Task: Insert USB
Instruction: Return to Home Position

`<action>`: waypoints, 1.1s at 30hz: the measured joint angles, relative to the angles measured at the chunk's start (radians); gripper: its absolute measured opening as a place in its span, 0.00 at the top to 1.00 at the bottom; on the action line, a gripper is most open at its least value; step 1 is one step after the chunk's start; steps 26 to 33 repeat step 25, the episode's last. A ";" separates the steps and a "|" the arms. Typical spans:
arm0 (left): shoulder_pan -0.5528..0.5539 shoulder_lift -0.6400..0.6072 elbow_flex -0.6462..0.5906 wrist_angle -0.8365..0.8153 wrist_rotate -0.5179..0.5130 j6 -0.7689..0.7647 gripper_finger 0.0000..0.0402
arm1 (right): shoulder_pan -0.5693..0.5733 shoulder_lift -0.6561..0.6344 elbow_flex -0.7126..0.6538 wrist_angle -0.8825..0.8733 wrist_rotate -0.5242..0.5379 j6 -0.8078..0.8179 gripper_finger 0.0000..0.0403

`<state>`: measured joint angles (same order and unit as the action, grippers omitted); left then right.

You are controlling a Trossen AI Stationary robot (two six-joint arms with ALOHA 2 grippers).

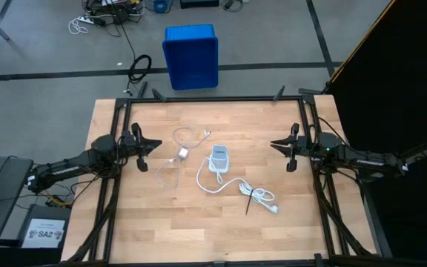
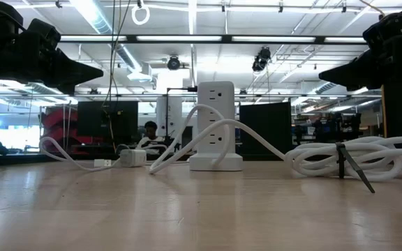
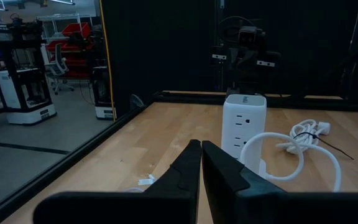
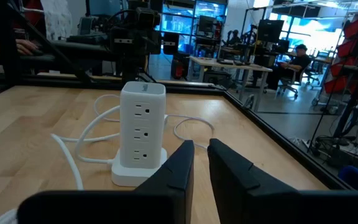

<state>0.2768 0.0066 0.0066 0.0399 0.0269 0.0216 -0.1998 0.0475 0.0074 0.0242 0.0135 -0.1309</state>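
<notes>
The USB cable (image 1: pixel 179 139) is a thin whitish line that lies in loose loops on the wooden table, left of centre. One small plug end (image 1: pixel 207 134) rests near the white power tower (image 1: pixel 219 158), which stands upright mid-table. In the low view the USB cable (image 2: pixel 68 156) arches up off the table before it comes down by a small white charger block (image 2: pixel 132 157). My left gripper (image 1: pixel 153 144) hovers above the table left of the cable, shut. My right gripper (image 1: pixel 275 144) hovers right of the tower, its fingers nearly together. Both point at the table's centre and touch nothing.
The tower's thick white cord (image 1: pixel 256 194), bundled with a black tie, lies on the table toward the near right. A dark frame rims the table. A blue bin (image 1: pixel 191 55) stands on the floor beyond the far edge. Bare wood shows along the near edge.
</notes>
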 joint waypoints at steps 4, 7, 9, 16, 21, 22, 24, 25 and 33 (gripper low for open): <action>0.000 0.000 0.000 0.000 0.000 0.000 1.00 | 0.000 0.000 0.000 0.000 0.000 0.000 0.93; 0.000 0.000 0.000 0.000 0.000 0.000 1.00 | 0.000 0.000 0.000 0.000 0.000 0.000 0.91; 0.000 0.000 0.000 0.000 0.000 0.000 1.00 | 0.000 0.000 0.000 0.000 0.000 0.000 0.90; 0.000 0.000 0.000 0.000 0.000 0.000 1.00 | 0.000 0.000 0.000 0.000 0.000 0.000 0.88; 0.000 0.000 0.000 0.000 0.000 0.000 1.00 | 0.000 0.000 0.000 0.000 0.000 0.000 0.89; 0.000 0.000 0.000 0.000 0.000 0.000 1.00 | 0.000 0.000 0.000 0.000 0.000 0.000 0.89; 0.000 0.000 0.000 0.000 0.000 0.000 1.00 | 0.000 0.000 0.000 0.000 0.000 0.000 0.90; 0.000 0.000 0.000 0.000 0.000 0.000 1.00 | 0.000 0.000 0.000 0.000 0.000 0.000 0.91; 0.000 0.000 0.000 0.000 0.000 0.000 1.00 | 0.000 0.000 0.000 0.000 0.000 0.000 0.91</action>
